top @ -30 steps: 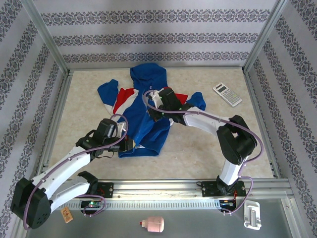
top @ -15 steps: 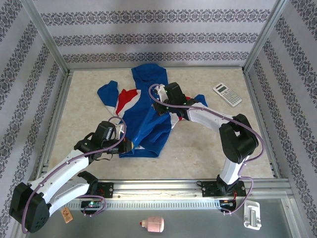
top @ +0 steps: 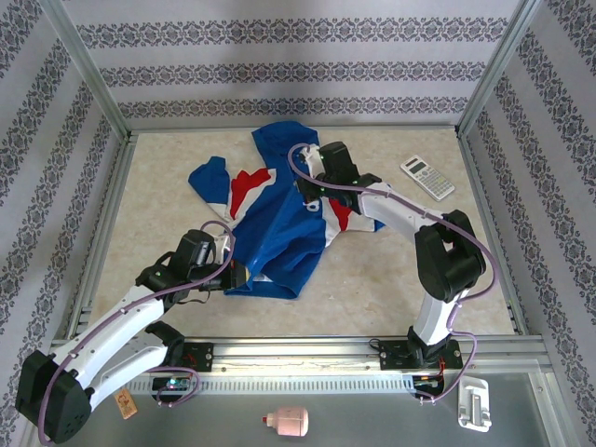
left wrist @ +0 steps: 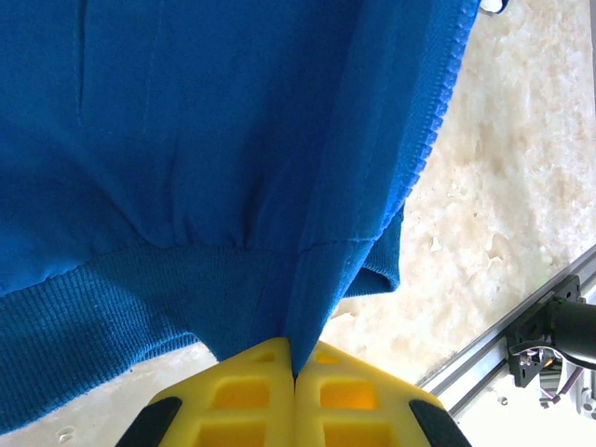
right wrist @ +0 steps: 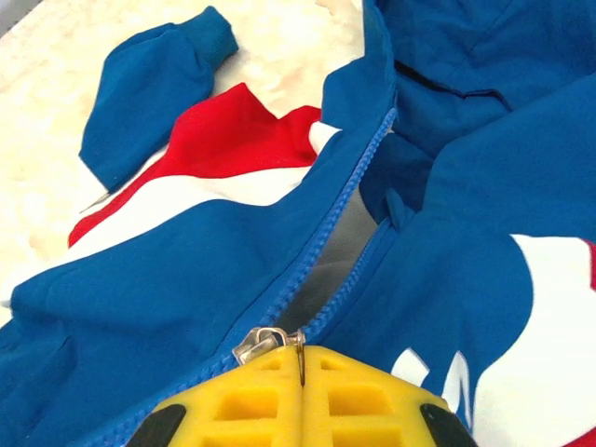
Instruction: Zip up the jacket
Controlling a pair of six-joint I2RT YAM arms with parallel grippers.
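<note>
Right gripper [right wrist: 300, 358]: your yellow fingers are pressed together, pinching the small metal zipper pull [right wrist: 261, 343] partway up the jacket's front.
Left gripper [left wrist: 294, 358]: also fully closed, clamped on the ribbed hem [left wrist: 140, 298] where the two front edges meet.
Jacket [top: 279, 233]: it lies flat on the table [top: 391, 279], slanted, with the hem at the near-left by the left gripper and the hood [top: 279, 140] at the far side.
Key relation: the open stretch of zipper teeth [right wrist: 349, 200] runs straight ahead of your right fingertips, up toward the collar. The zipper's long axis runs hem to hood, between the two grippers.
Nearer arm: the right one holds the pull and sits just below the open gap. The left one is well apart at the bottom end, placed to anchor.
Judgement: the lower part looks closed and the upper part is not yet. Your pull should follow the teeth line toward the hood while the hem end stays taut.
Materials: soft blue knit that bunches easily, with a ribbed hem. The chest has smooth red and white panels, and pale lining shows in the gap. The pull is thin, shiny and small.
</note>
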